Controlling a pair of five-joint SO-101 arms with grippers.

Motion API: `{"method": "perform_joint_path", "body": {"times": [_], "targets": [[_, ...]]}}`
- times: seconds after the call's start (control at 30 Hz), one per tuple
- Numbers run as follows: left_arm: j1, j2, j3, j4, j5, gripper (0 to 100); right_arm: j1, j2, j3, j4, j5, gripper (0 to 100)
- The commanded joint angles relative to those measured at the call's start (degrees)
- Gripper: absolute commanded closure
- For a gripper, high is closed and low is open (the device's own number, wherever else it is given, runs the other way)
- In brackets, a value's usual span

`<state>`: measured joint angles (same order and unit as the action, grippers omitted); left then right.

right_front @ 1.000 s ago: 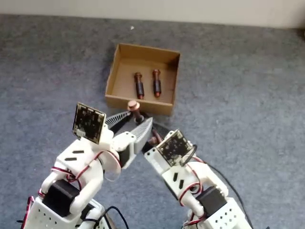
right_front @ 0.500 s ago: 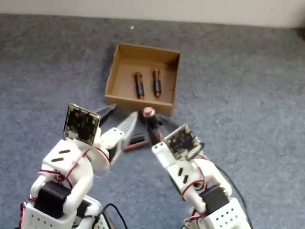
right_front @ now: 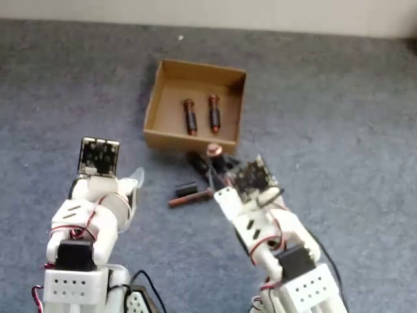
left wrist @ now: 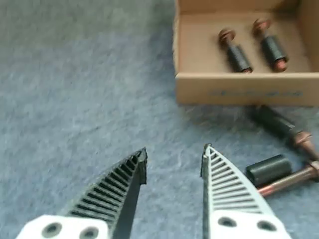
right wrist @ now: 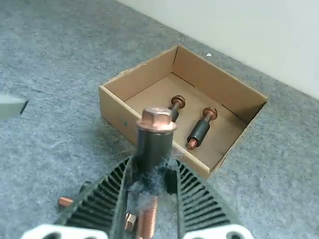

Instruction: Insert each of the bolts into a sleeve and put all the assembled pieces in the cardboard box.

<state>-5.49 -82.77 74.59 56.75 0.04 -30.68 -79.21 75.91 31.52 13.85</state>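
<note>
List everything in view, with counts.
cardboard box: 1, brown, open, on carpet
sleeved bolts: 2, copper and black, side by side in box
held sleeved bolt: 1, copper and black, in right pincer
loose sleeve: 1, black, on carpet before box
loose bolt: 1, copper, beside loose sleeve
dark cylinder: 1, copper end, by box front; maybe another sleeved bolt
carpet: 1, grey, under everything
left pincer: 1, black and white, open, over bare carpet
right pincer: 1, dark, shut on held sleeved bolt

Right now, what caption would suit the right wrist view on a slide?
Right gripper grips a sleeved bolt near the cardboard box, two assembled pieces already inside.
</note>
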Motion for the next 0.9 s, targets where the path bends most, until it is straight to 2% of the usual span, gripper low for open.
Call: {"method": "perform_joint_path", "body": {"times": [0.0, 0.23, 0.43, 0.57, 0.7, 0.87], "targets": [[-3.47, -0.4, 2.15, 0.09, -0.35, 80, 0.75, 17.27, -16.04, -0.22, 0.7, 99.2], [-6.46, -0.4, 6.73, 0.09, -0.44, 80, 1.8, 46.64, -37.93, -0.31, 0.79, 99.2], [-6.46, -0.4, 7.6, 0.09, -0.44, 80, 5.49, 69.23, -54.55, -9.1, 0.7, 99.2], [-6.46, -0.4, 7.69, 0.09, -0.44, 80, 5.85, 79.87, -62.73, -10.33, 0.44, 99.2], [-6.46, -0.4, 7.69, 0.09, -0.44, 80, 5.67, 86.02, -68.7, -6.9, 0.35, 98.1], [-6.46, -0.4, 7.69, 0.18, -0.44, 80, 5.41, 87.96, -74.33, 3.03, 0.18, 87.1]]}}
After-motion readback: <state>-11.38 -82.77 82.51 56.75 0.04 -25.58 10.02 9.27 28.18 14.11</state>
